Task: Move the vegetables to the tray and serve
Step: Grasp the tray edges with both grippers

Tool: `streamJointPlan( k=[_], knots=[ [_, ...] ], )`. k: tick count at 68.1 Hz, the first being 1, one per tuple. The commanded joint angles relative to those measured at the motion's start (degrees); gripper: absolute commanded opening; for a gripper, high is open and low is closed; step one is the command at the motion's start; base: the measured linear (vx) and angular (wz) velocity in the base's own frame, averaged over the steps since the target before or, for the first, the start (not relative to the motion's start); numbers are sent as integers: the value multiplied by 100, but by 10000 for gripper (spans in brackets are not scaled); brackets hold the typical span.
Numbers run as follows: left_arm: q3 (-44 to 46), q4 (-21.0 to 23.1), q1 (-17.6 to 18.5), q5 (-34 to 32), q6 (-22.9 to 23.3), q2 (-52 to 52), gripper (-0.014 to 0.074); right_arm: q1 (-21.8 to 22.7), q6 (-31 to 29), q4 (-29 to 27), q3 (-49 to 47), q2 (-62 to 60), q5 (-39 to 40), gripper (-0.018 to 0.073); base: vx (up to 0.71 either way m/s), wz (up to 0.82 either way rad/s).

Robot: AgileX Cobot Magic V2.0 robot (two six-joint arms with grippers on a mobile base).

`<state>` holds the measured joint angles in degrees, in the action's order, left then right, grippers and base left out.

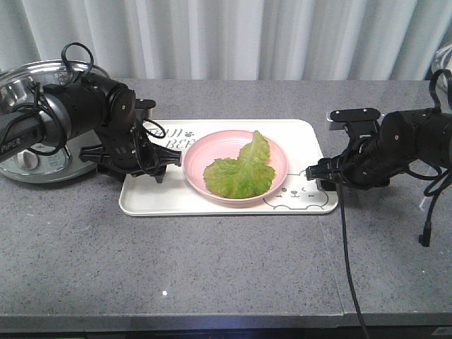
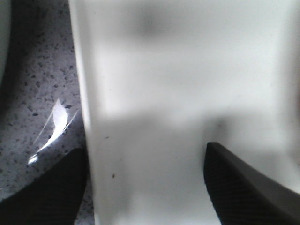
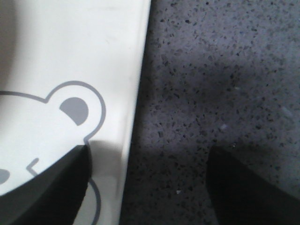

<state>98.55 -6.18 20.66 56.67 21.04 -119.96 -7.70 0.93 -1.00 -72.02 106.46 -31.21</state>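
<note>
The vegetables [image 1: 240, 169], crinkled green lettuce leaves, lie in a round pink plate [image 1: 277, 152] that stands on the cream-white tray [image 1: 162, 201]. My left gripper [image 1: 145, 169] is low at the tray's left end. In the left wrist view it [image 2: 145, 187] is open, one finger [image 2: 47, 194] outside over the counter and the other over the tray [image 2: 178, 70]. At the tray's right end, beside the bear face, sits my right gripper [image 1: 318, 173]. It [image 3: 147, 187] is open astride the tray's rim [image 3: 133, 117], one finger over the bear print.
A steel pot [image 1: 21, 92] with a lid stands at the far left behind the left arm. A black cable [image 1: 346, 233] from the right arm runs down over the grey counter's [image 1: 212, 268] front edge. Curtains hang behind.
</note>
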Motion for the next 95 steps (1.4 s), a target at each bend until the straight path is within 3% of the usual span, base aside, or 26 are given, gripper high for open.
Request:
streamJointPlan(
  k=[1,16,30,40,55,59,95],
  knots=[
    [42,36,2,120,22,99,501,-28,-34,100,-142,-210,200,491,0,0],
    [42,42,2,142,22,99,495,-175,-22,100,-142,-138,200,473,0,0],
    [42,42,2,187,-28,99,427,-270,122,61,-142,101,65,342,0,0],
    [42,42,2,181,-35,99,320,-270,147,31,-142,190,-23,201,0,0],
    [42,42,7,103,-287,99,62,-270,192,26,-142,190,-18,-13,0,0],
    [42,42,12,59,-314,99,-8,-270,222,26,-142,190,-13,-11,0,0],
    [42,249,19,-30,-438,124,-8,-270,382,45,-142,178,-21,-4,0,0]
  ],
)
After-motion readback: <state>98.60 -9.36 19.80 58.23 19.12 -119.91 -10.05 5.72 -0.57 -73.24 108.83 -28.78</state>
